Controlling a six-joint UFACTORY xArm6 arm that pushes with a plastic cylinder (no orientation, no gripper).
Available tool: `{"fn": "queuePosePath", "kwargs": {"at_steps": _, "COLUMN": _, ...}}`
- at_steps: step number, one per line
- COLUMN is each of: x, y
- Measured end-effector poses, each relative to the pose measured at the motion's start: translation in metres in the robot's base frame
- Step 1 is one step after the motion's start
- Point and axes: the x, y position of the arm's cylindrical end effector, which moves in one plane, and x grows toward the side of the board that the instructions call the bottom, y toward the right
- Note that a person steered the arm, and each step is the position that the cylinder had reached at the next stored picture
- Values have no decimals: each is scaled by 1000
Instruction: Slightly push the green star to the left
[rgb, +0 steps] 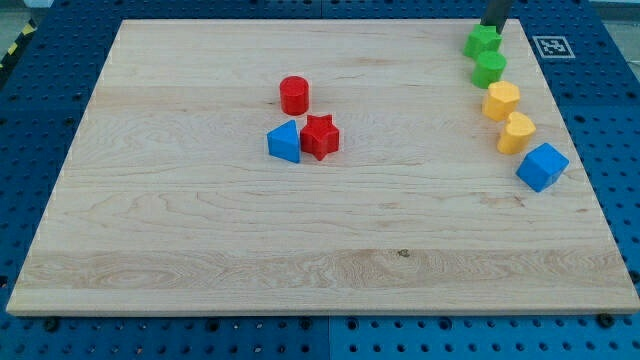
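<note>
The green star (482, 41) lies near the board's top right corner. My rod comes down from the view's top edge, and my tip (493, 27) sits just above and to the right of the star, touching or nearly touching it. A green cylinder (490, 69) lies directly below the star, close against it.
Below the green cylinder, along the right side, lie a yellow hexagon (501, 101), a yellow heart-like block (516, 132) and a blue cube (542, 166). Near the middle left lie a red cylinder (294, 95), a red star (320, 136) and a blue triangle (285, 142). The wooden board (200, 250) rests on a blue pegboard.
</note>
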Motion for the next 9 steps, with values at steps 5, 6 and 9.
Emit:
{"fn": "queuePosePath", "kwargs": {"at_steps": 5, "x": 21, "y": 29}}
{"fn": "queuePosePath", "kwargs": {"at_steps": 6, "x": 28, "y": 25}}
{"fn": "queuePosePath", "kwargs": {"at_steps": 9, "x": 31, "y": -5}}
